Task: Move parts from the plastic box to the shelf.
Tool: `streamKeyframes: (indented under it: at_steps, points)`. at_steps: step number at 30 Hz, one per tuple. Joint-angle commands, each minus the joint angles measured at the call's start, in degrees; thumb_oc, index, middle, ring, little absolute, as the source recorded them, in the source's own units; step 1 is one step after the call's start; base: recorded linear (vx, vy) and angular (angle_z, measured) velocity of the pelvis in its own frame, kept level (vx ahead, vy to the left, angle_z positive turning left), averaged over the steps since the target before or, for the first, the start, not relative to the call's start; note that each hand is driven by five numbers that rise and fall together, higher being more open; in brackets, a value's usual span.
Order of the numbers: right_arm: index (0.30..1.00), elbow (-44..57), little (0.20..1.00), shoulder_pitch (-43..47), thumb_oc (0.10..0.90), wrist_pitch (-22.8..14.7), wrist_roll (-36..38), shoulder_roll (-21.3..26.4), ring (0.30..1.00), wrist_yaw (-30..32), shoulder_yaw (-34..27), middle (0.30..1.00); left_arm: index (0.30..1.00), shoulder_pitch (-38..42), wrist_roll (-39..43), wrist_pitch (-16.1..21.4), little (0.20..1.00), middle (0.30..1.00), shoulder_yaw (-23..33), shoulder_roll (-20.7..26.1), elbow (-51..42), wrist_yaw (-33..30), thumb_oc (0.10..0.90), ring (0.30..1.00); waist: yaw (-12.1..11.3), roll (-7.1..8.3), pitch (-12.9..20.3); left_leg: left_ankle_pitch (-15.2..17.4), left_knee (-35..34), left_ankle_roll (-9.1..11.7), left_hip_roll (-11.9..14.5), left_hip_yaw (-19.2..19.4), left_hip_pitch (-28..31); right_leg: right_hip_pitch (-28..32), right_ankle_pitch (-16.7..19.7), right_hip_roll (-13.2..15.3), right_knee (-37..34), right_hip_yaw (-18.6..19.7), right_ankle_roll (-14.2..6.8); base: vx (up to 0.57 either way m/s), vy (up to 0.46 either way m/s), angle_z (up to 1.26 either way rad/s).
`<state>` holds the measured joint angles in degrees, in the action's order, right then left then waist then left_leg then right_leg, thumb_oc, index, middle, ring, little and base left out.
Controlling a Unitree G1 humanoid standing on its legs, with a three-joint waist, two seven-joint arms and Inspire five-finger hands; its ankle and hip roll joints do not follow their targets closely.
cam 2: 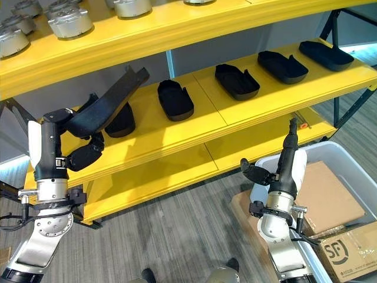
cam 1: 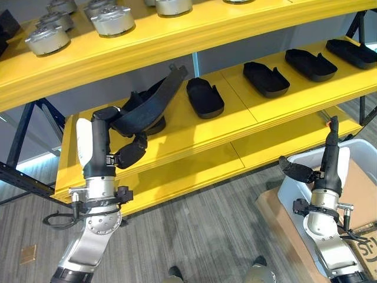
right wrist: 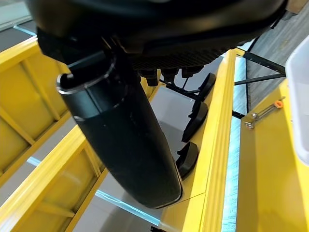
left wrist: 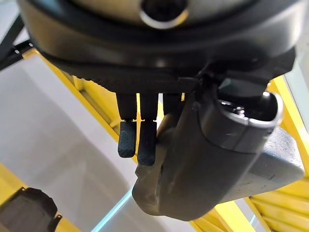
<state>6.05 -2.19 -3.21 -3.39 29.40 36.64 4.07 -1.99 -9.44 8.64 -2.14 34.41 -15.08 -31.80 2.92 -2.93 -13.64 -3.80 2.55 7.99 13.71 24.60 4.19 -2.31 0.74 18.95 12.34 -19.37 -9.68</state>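
one long black moulded part [cam 1: 150,103] is held up by the robot's left hand [cam 1: 126,154] over the left end of the middle yellow shelf [cam 1: 194,132]. the part is a curved shell, and its long axis slants upward from the hand toward the underside of the top shelf [cam 1: 118,50], so it is tilted rather than lying flat. its lower end hangs just above another black part [cam 1: 154,122] that already rests on the shelf board. the left hand's fingers [left wrist: 131,137] and thumb curl around the lower end of the held part, gripping it; the forearm stands almost upright beneath it.

further along the same shelf board, toward its right end, four more black shells sit in a row, well apart from each other; the nearest one [cam 1: 205,97] lies just beside the raised tip of the held part. judging from this, the coming move is to lower and level the part onto bare board at the shelf's left end, and the left hand is the one placed to do it.

the right hand [cam 1: 318,168] is far off to the right, raised above the rim of the grey plastic box [cam 1: 294,188] on the floor, its fingers straight and pointing up, thumb spread, holding nothing. several silver round metal parts [cam 1: 112,20] sit on the top shelf.
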Motion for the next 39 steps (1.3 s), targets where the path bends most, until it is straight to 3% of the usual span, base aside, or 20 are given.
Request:
streamKeyframes:
  at_steps: [1,11,17,18,21,22,25,26,27,30,31,34,39]
  points:
    - [1.0,5.7,1.0,4.8,0.9,-3.1,-3.9,2.4,1.0,0.1,-1.9,1.0,0.3,3.3,-3.7,5.8,0.3,0.3,6.3,1.3,-7.6,-8.0,0.4,0.3,1.7,0.38,3.7,0.9,0.5,-0.6,3.6,-1.3,0.7,3.7,-8.6,-4.0,3.2,-0.7,1.7,0.01,0.056,0.01]
    - [1.0,6.0,1.0,7.8,0.9,-1.5,-3.5,2.8,1.0,-0.6,0.8,1.0,0.3,-1.5,-4.3,8.3,0.3,0.3,11.2,3.0,-4.9,-11.6,0.4,0.3,-2.5,1.0,3.0,1.7,2.3,-1.3,2.0,-2.7,-1.4,3.7,-6.5,-2.3,1.7,-3.1,-0.1,-0.01,0.168,0.08]
    - [1.0,6.7,1.0,9.3,0.9,1.2,-6.4,1.1,1.0,4.1,2.0,1.0,0.3,2.3,-4.1,9.5,0.3,0.3,9.8,5.5,-5.1,-12.2,0.4,0.3,-4.1,1.33,2.5,3.5,3.4,-3.4,-1.8,-2.4,-2.9,4.4,-3.1,2.6,0.7,-4.4,-2.4,-0.04,0.33,0.3]
    - [1.0,6.4,1.0,9.3,0.9,1.4,-7.1,0.3,1.0,4.7,2.0,1.0,0.3,3.4,-3.8,9.3,0.3,0.3,9.8,5.9,-4.6,-12.6,0.4,0.3,-4.4,1.32,2.5,3.6,2.3,-4.2,-3.1,-0.9,-2.4,4.4,-0.7,4.4,0.1,-6.0,-2.8,-0.04,0.343,0.23]
    - [1.0,6.2,1.0,9.3,0.9,1.2,-7.5,-0.4,1.0,4.1,1.8,1.0,0.3,3.1,-3.3,9.7,0.3,0.3,10.7,5.9,-4.4,-12.4,0.4,0.3,-5.3,1.1,2.6,4.1,0.4,-4.2,-3.8,-0.1,-1.0,4.2,0.5,5.8,0.6,-8.1,-3.7,0.04,0.268,-0.04]
    - [1.0,6.1,1.0,9.0,0.9,0.8,-7.3,-0.5,1.0,3.5,1.4,1.0,0.3,3.0,-3.2,9.7,0.3,0.3,11.2,6.0,-4.4,-12.0,0.4,0.3,-5.1,1.05,2.6,3.9,-0.4,-4.4,-4.2,0.1,-0.6,3.9,-0.3,5.1,1.3,-7.9,-3.6,0.03,0.182,-0.35]
    - [1.0,7.5,1.0,7.0,0.9,0.5,-6.0,0.2,1.0,2.0,0.2,1.0,0.3,3.5,-2.0,9.5,0.3,0.3,12.3,6.5,-3.9,-10.6,0.4,0.3,-3.9,1.74,2.9,3.6,-2.3,-4.8,-5.1,0.1,0.0,3.7,-3.3,-0.4,1.4,-7.1,-2.8,0.08,0.119,-0.27]
    - [1.0,7.0,1.0,6.5,0.9,-0.3,-5.5,0.7,1.0,1.2,0.0,1.0,0.3,2.4,-1.5,9.8,0.3,0.3,13.2,6.3,-3.9,-10.3,0.4,0.3,-4.1,2.47,3.3,3.0,-3.5,-4.2,-5.8,0.9,-0.1,4.4,-4.5,-5.2,-1.5,-8.3,-2.1,0.09,0.083,-0.08]
    - [1.0,6.9,1.0,6.5,0.9,-0.4,-5.5,0.7,1.0,1.2,0.1,1.0,0.3,2.3,-1.5,9.9,0.3,0.3,13.2,6.3,-4.0,-10.3,0.4,0.3,-4.2,2.42,3.4,2.9,-3.5,-4.1,-5.7,1.0,0.0,4.6,-4.3,-5.5,-2.0,-8.4,-2.0,0.09,0.064,-0.31]
    - [1.0,5.6,1.0,6.0,0.9,-2.1,-5.0,1.2,1.0,1.1,0.3,1.0,0.3,2.1,-2.4,9.4,0.3,0.3,12.6,4.9,-4.4,-9.5,0.4,0.3,-3.2,3.81,3.5,2.6,-3.1,-3.0,-7.0,0.4,-2.0,6.7,-2.8,-11.8,-10.2,-5.3,-0.1,0.11,-0.011,-0.27]
    - [1.0,5.1,1.0,5.7,0.9,-2.9,-4.7,1.6,1.0,1.2,0.2,1.0,0.3,2.5,-3.0,9.1,0.3,0.3,11.9,4.3,-4.4,-9.7,0.4,0.3,-2.4,4.21,3.4,1.5,-2.5,-3.1,-7.2,1.1,-3.5,6.7,-0.6,-13.4,-14.0,-4.1,1.0,0.07,-0.036,0.03]
    - [1.0,4.1,1.0,4.2,0.9,-4.3,-5.4,1.7,1.0,1.1,-1.2,1.0,0.3,5.0,-3.8,8.5,0.3,0.3,9.7,2.4,-3.7,-9.1,0.4,0.3,1.0,3.65,3.9,2.2,-4.2,-3.7,-9.0,-0.4,-2.5,5.0,1.8,-13.7,-17.3,1.9,0.6,0.17,-0.004,0.06]
    - [1.0,5.0,1.0,2.9,0.9,-4.5,-4.5,1.8,1.0,-1.7,-3.5,1.0,0.3,5.6,-3.3,7.1,0.3,0.3,9.3,2.6,-3.5,-7.8,0.4,0.3,2.5,2.99,5.4,2.7,-6.6,-3.9,-10.1,0.2,0.9,5.0,2.6,-13.5,-17.3,1.9,-0.2,0.17,-0.013,0.15]
